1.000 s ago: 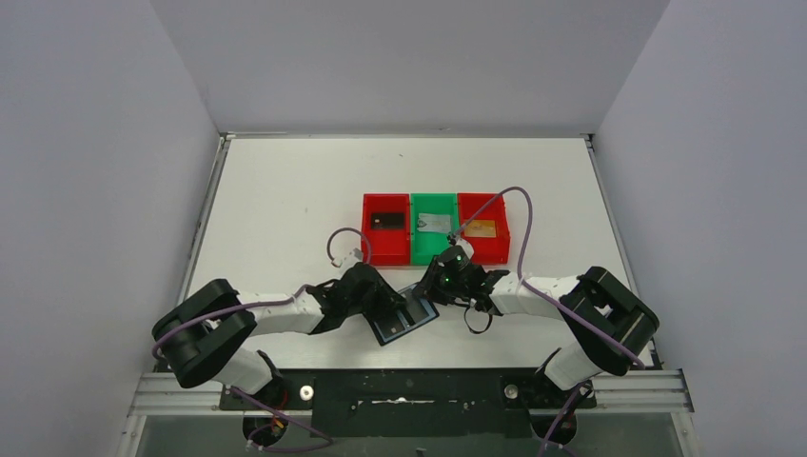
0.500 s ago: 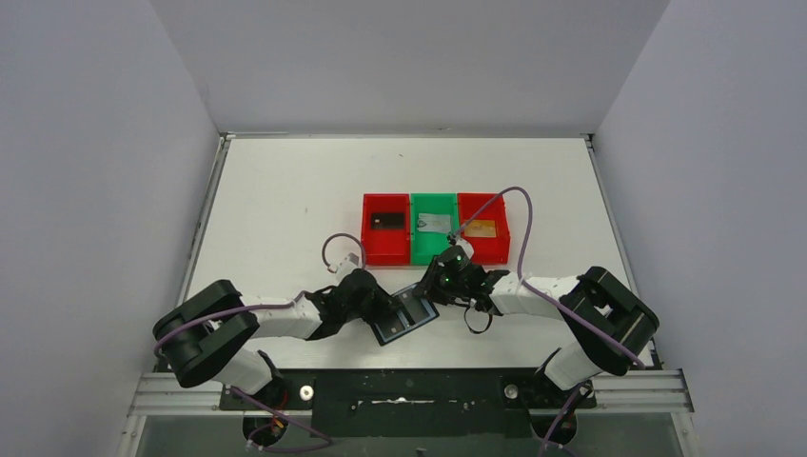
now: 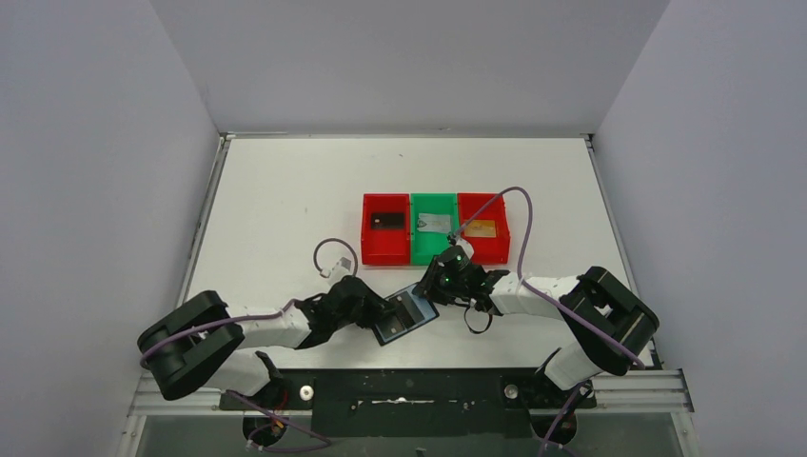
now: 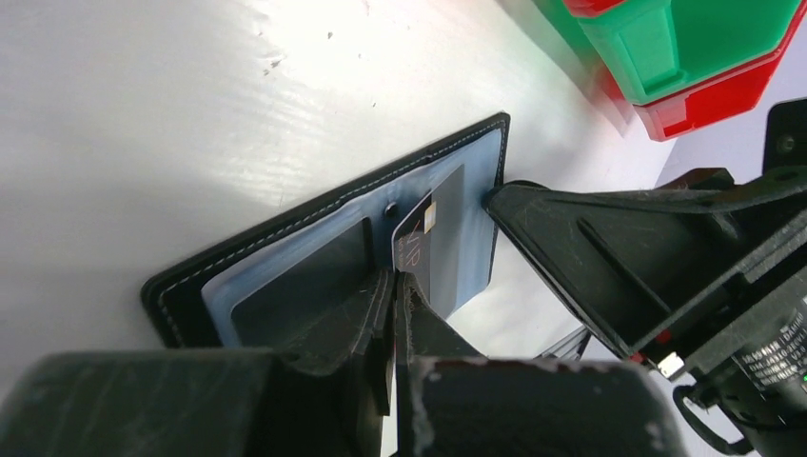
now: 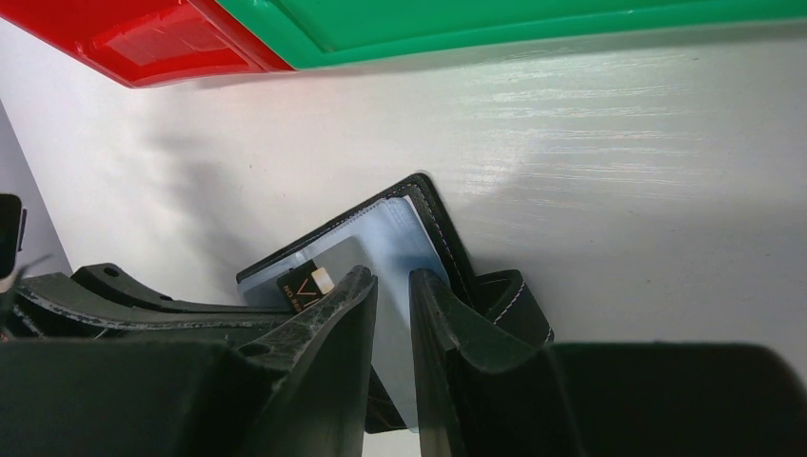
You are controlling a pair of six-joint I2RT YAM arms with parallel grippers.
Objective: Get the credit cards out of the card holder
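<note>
On the dark card (image 4: 419, 249) sticking out of the card holder (image 4: 285, 249) we make out pale letters that seem to read "VIP", though the last one is unsure. From the right wrist we see a pale V-shaped mark on that card, with print too small to read. A white label (image 4: 773, 365) on the right arm's black housing (image 4: 723, 314) is also too small for us to read.

Table (image 3: 285, 190) holds bins (image 3: 433, 202), seemingly card holder (image 3: 404, 317).
</note>
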